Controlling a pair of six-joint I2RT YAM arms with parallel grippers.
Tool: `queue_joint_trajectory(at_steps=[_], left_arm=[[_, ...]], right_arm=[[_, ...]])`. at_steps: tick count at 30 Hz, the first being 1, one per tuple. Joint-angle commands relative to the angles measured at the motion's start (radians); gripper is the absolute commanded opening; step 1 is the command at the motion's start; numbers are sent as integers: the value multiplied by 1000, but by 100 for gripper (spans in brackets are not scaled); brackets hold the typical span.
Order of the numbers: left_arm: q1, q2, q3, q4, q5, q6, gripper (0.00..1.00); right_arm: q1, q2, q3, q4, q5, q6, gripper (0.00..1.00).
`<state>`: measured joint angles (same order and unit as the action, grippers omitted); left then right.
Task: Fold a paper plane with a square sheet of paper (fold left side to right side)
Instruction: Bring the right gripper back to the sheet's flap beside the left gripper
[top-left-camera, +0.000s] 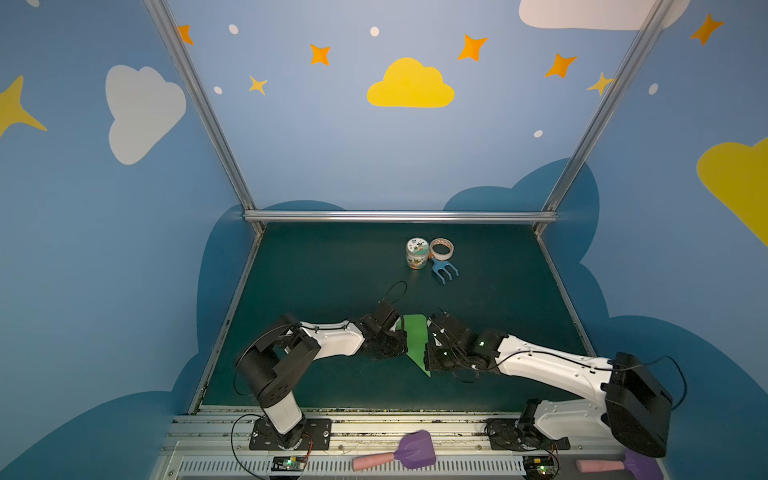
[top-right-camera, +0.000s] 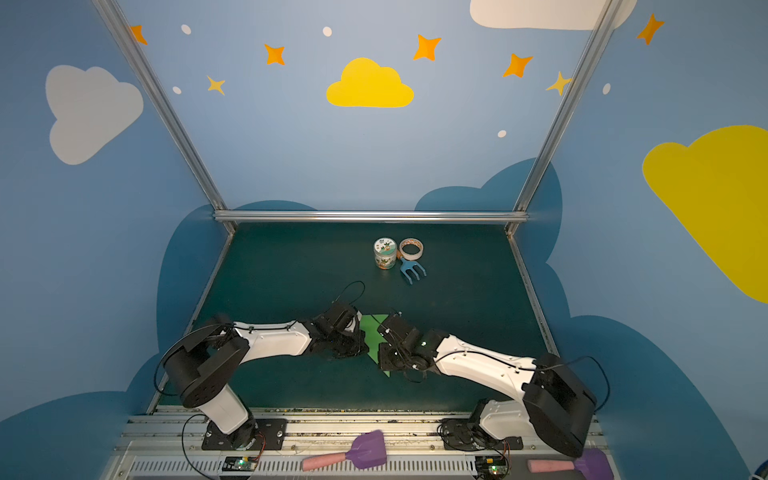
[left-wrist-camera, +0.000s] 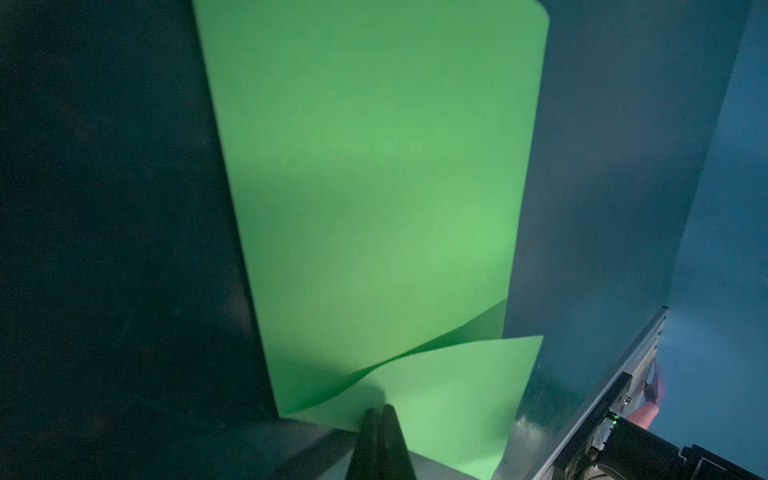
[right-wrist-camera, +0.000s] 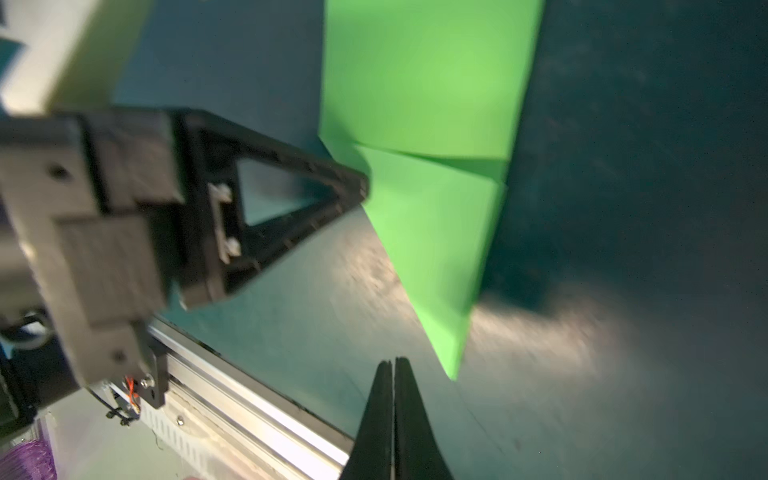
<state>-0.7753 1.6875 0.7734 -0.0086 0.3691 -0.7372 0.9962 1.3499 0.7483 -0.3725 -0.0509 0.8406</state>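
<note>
Paper (top-left-camera: 415, 337) (top-right-camera: 371, 332): green, folded narrow with layered flaps and one pointed end. It lies on the dark desk (top-left-camera: 332, 270) at lower centre of both top views, between the two hands.
Left hand (left-wrist-camera: 380, 415): clenched, tips against the paper's edge where a flap lifts. I cannot tell whether a layer is pinched.
Right hand (right-wrist-camera: 392, 365): clenched on nothing, over bare desk near the pointed end.
Writing: the jar (top-left-camera: 417, 253) carries a colourful printed label, too small to read.
Around: tape roll (top-left-camera: 441, 248) and blue rake (top-left-camera: 444, 270) are close beside the jar, upper centre of the desk, well apart from the paper. Two purple scoops (top-left-camera: 411, 451) (top-left-camera: 642, 465) with pink handles lie at the bottom edge.
In the way: both wrists cover the paper's side edges in both top views.
</note>
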Motion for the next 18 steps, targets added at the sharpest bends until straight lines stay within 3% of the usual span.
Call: queue_joint_trajectory(at_steps=[1, 4, 8, 11, 14, 18], left_arm=[[-1, -7, 32, -81, -26, 18, 3], [1, -22, 69, -109, -20, 31, 4], [1, -68, 137, -174, -24, 71, 30], [1, -100, 161, -213, -26, 91, 37], [0, -109, 144, -197, -6, 79, 31], [-10, -107, 80, -109, 27, 36, 8]], right_arm=[[-1, 50, -6, 27, 0, -25, 0], [-5, 88, -29, 57, 5, -21, 0], [-11, 138, -56, 68, 2, -18, 0], [-14, 144, -70, 84, 6, -16, 0], [-18, 142, -107, 92, 6, -15, 0], [-21, 139, -122, 98, 3, -11, 0]])
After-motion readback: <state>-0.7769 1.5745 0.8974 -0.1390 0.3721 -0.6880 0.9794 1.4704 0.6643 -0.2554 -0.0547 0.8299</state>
